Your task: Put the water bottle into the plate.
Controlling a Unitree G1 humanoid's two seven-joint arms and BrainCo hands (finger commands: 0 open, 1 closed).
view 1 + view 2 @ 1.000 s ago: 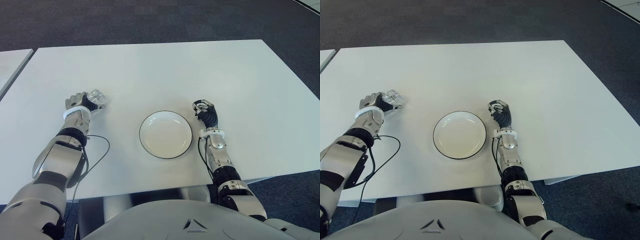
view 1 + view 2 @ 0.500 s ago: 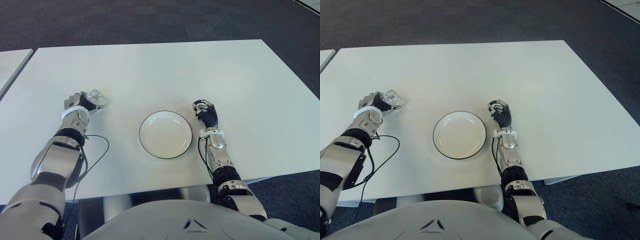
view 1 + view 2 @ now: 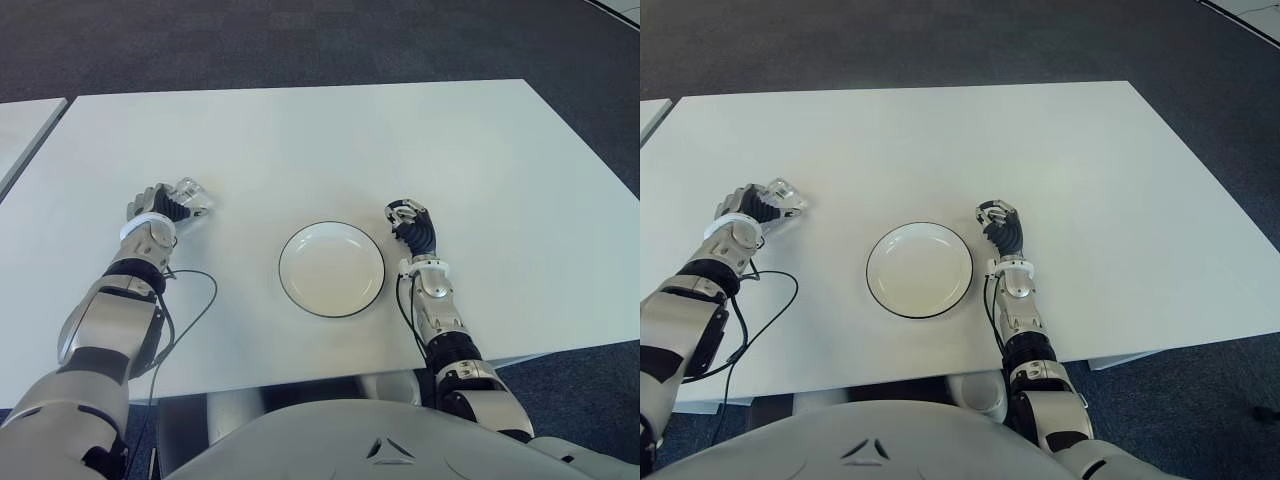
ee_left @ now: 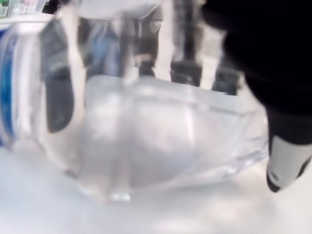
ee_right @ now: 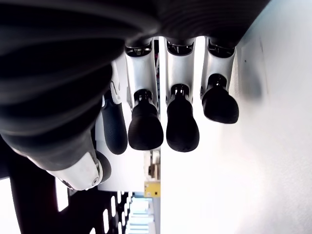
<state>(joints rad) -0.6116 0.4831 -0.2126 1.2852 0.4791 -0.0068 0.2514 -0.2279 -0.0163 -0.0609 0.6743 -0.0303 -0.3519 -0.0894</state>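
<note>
A clear plastic water bottle [image 3: 190,192] lies low over the white table [image 3: 320,140], well to the left of the plate, with my left hand [image 3: 160,203] shut on it. In the left wrist view the bottle [image 4: 161,131] fills the picture, the fingers [image 4: 58,92] wrapped round it. The white plate with a dark rim [image 3: 331,269] sits at the table's middle front with nothing in it. My right hand [image 3: 408,220] shows just right of the plate, its fingers [image 5: 146,124] curled and holding nothing.
A black cable [image 3: 196,304] loops on the table by my left forearm. A second table's corner [image 3: 20,120] shows at the far left. Dark carpet [image 3: 300,40] lies beyond the table's far edge.
My left hand has shifted slightly to the left and away with the bottle in it. The right hand and the plate have not moved.
</note>
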